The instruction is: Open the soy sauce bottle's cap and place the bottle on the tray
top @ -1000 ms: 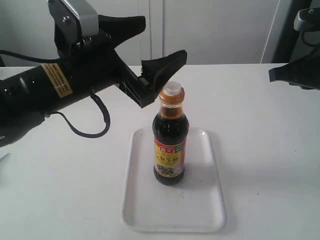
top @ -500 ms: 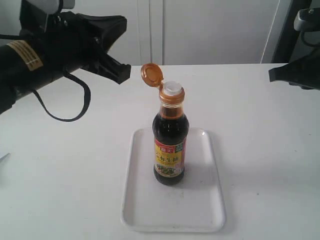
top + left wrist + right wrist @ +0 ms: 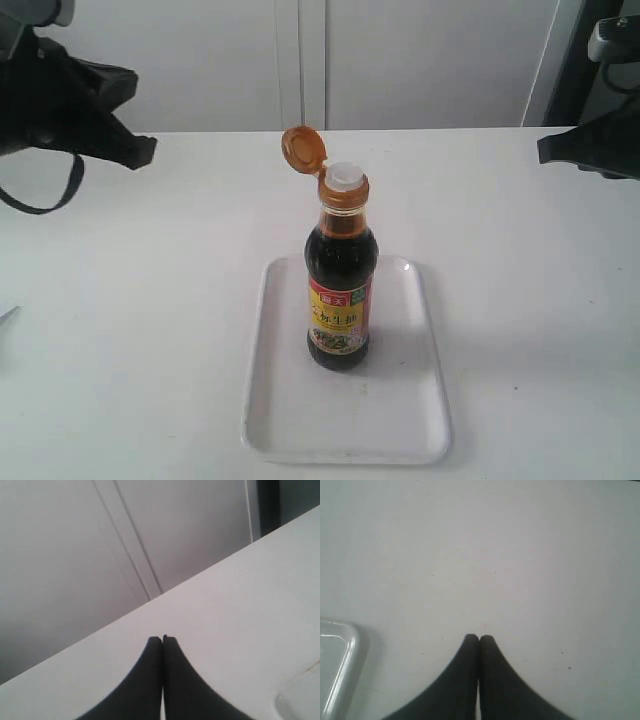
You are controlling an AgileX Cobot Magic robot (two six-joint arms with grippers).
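Exterior view: found the soy sauce bottle [image 3: 340,280] upright at the middle of the tray [image 3: 400,420] on the table [image 3: 520,280], the cap [image 3: 303,148] tipped open on its hinge, white spout [image 3: 343,177] bared. Left wrist view: saw the left hand [image 3: 162,639] pressed together, pinching nothing, over the table. Right wrist view: saw the right hand [image 3: 479,637] likewise pressed together, empty, near a corner of the tray.
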